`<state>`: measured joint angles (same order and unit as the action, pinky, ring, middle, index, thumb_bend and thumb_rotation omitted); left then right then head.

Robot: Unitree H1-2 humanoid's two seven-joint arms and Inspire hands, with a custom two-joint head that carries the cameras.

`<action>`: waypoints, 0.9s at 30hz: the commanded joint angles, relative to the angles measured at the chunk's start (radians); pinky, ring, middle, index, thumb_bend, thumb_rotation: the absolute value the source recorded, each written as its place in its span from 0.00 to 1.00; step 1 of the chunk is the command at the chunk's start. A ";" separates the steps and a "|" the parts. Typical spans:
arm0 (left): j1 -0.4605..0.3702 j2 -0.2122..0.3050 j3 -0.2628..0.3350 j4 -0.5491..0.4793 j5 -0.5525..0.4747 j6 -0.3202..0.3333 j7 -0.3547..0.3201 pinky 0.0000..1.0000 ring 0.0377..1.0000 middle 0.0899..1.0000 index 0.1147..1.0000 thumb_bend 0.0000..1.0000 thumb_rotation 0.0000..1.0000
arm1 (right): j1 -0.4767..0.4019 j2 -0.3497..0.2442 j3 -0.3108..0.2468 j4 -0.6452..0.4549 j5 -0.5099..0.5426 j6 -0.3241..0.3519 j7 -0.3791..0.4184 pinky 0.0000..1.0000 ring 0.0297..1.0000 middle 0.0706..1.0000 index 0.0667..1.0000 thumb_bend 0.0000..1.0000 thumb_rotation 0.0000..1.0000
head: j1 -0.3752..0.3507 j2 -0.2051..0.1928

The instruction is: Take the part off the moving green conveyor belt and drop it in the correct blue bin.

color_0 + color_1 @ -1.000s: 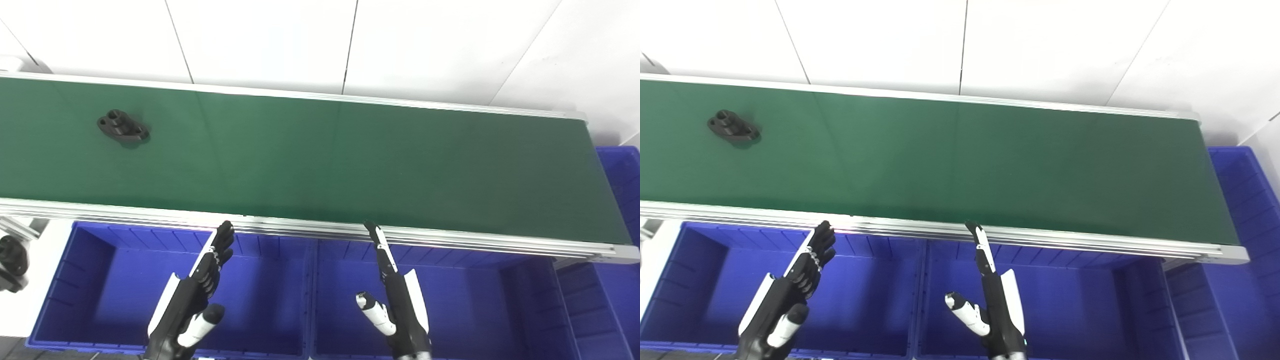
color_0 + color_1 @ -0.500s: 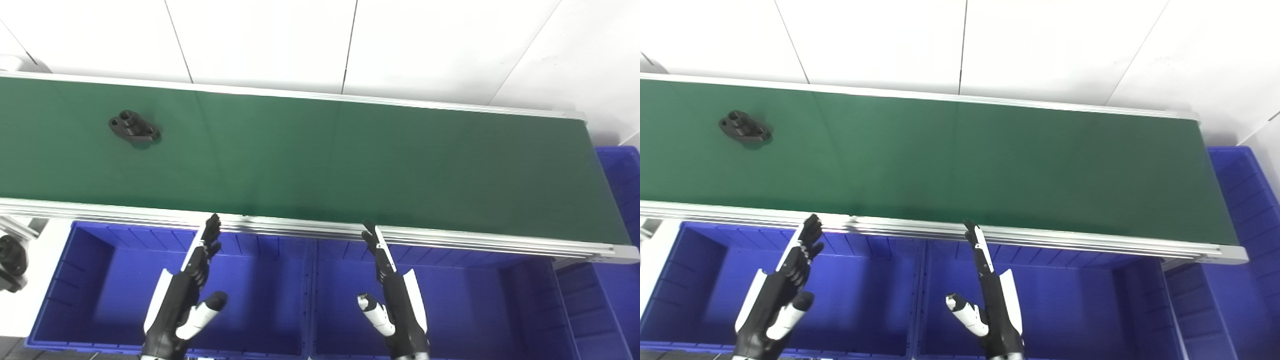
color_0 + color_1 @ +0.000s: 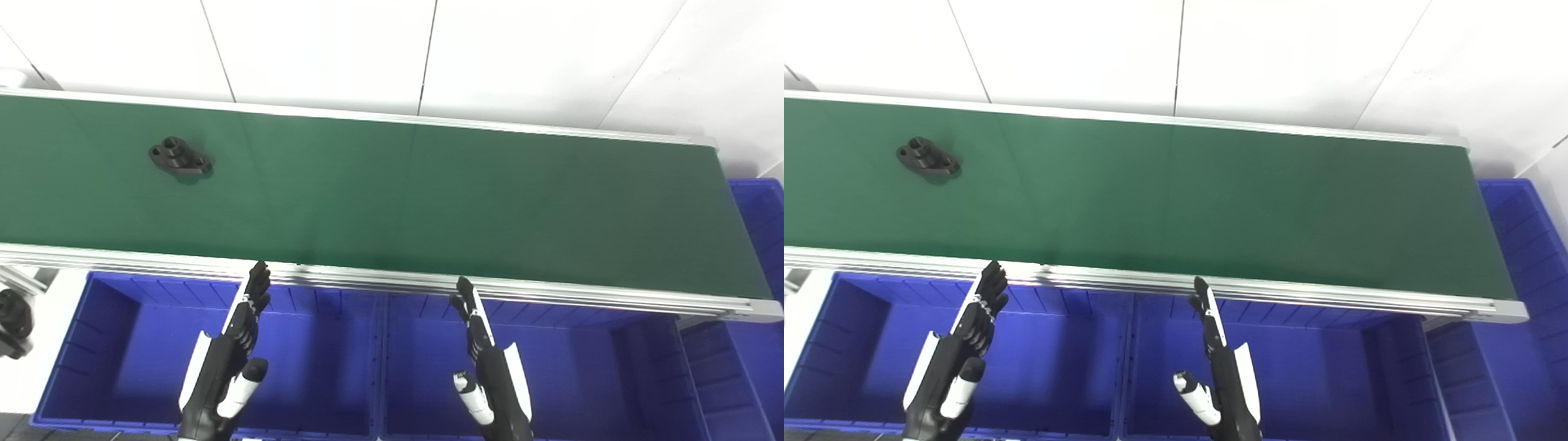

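Two hands wait low over the blue bins, both empty, fingers stretched straight and thumbs set apart. Left hand (image 3: 223, 367) hangs over the left bin (image 3: 92, 343), fingertips just short of the belt's near rail (image 3: 367, 278). Right hand (image 3: 490, 373) hangs over the middle bin (image 3: 588, 367), fingertips likewise near the rail. Neither touches anything. One black part (image 3: 180, 159), a flat flange with holes through it, lies on the green conveyor belt (image 3: 429, 184) at the left end, toward the far side, well apart from both hands. A further blue bin (image 3: 759, 202) sits past the belt's right end, only partly in view. At the far left edge, off the belt, a dark object (image 3: 13, 315) shows on a white surface; cannot tell what it is. Step in hand, as judged: standing by for the pick, nothing grasped. Next move likely falls to the left hand, the nearer one: reach up over the rail and across the belt, time the closure to the part's travel, thumb opposite fingers across the flange's narrow width. Risk: closing late and clipping the part aside. Which bin is correct cannot be told from what shows.
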<state>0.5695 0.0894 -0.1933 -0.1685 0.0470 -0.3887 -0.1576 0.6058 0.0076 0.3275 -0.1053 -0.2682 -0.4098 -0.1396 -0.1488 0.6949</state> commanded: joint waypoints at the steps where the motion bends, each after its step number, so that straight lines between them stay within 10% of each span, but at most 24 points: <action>1: 0.000 0.005 -0.012 -0.004 0.001 -0.048 -0.005 0.96 1.00 1.00 1.00 0.88 0.89 | 0.005 0.000 0.005 -0.006 0.008 -0.058 -0.011 0.99 0.95 0.98 0.99 0.88 1.00 | 0.006 -0.015; 27: -0.028 0.018 -0.113 0.106 0.101 -0.081 0.155 0.87 0.96 1.00 1.00 0.88 0.91 | -0.021 -0.043 0.015 0.070 0.065 -0.060 -0.029 1.00 0.96 0.99 1.00 0.95 1.00 | 0.079 -0.139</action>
<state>0.5464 0.0959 -0.2960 -0.0557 0.1398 -0.4276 -0.0193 0.5833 -0.0370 0.3368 -0.0274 -0.2086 -0.4122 -0.1625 -0.0813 0.5737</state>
